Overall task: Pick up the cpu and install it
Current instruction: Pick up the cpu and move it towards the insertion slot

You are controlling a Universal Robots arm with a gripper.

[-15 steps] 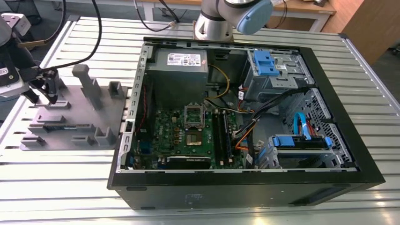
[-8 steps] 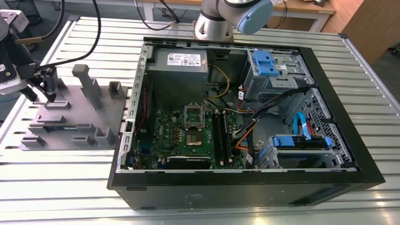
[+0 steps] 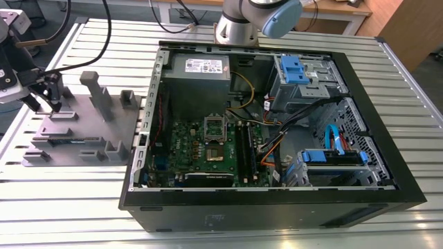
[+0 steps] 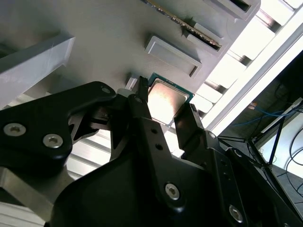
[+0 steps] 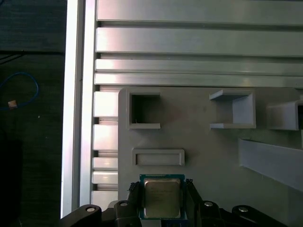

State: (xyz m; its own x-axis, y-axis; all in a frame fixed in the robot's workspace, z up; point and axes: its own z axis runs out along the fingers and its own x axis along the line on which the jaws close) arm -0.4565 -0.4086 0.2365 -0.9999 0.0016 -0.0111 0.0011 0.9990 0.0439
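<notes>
The cpu [image 5: 161, 197] is a small square chip with a shiny metal top and a green rim. It is above the grey fixture plate [image 5: 203, 156] near the plate's edge, also seen in the second wrist view as cpu [image 4: 165, 99]. My gripper [image 5: 162, 201] has one black finger against each of two opposite edges of the chip, shut on it; gripper [image 4: 165, 100] shows the same hold. In the exterior view my gripper [image 3: 49, 106] hangs low over the plate [image 3: 90, 129] at the exterior view's left. The chip is off the plate.
The open computer case [image 3: 387, 171] lies at the exterior view's right of the plate, its motherboard socket [image 3: 215, 127] open to above. Raised grey blocks [image 3: 93, 88] stand on the plate and a memory stick [image 4: 182, 22] rests in a holder. The slatted table's edge [image 5: 73, 118] is close.
</notes>
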